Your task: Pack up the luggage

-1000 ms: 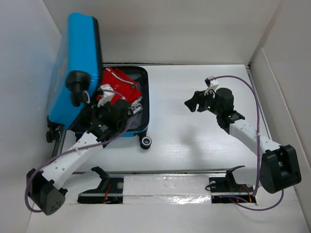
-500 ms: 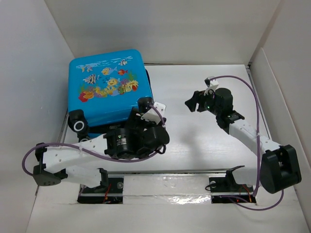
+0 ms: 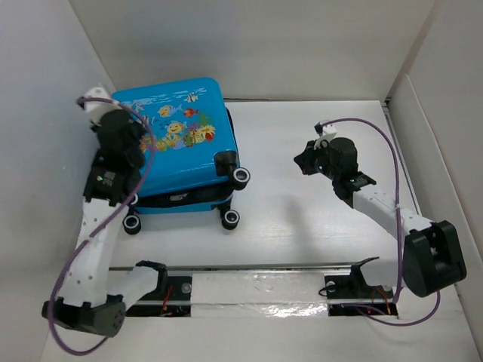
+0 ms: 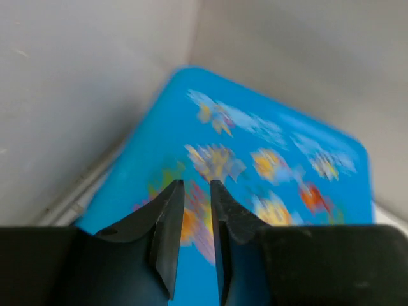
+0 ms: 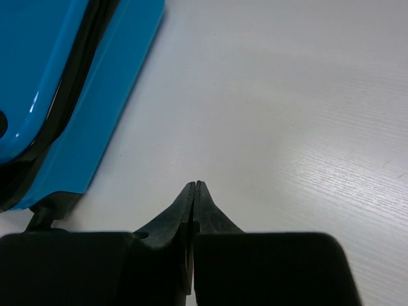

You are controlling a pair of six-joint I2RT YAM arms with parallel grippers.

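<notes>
Finishing closure: luggage (image 3: 177,143) lay shut, seam (image 5: 67,89) looked unzipped. Left gripper (image 4: 192,210) was slightly spread, empty; right gripper (image 5: 193,191) pressed together. Next needed zipping.

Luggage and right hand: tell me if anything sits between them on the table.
Nothing visible does. The right hand, shut, hangs to the right of the closed luggage, and only bare white table lies between them. The right wrist view shows the same.

luggage (image 3: 177,143) fills left rear corner, narrow gap to left wall (image 3: 45,113), tabletop (image 3: 287,219) open between it and right arm (image 3: 377,204)
</notes>
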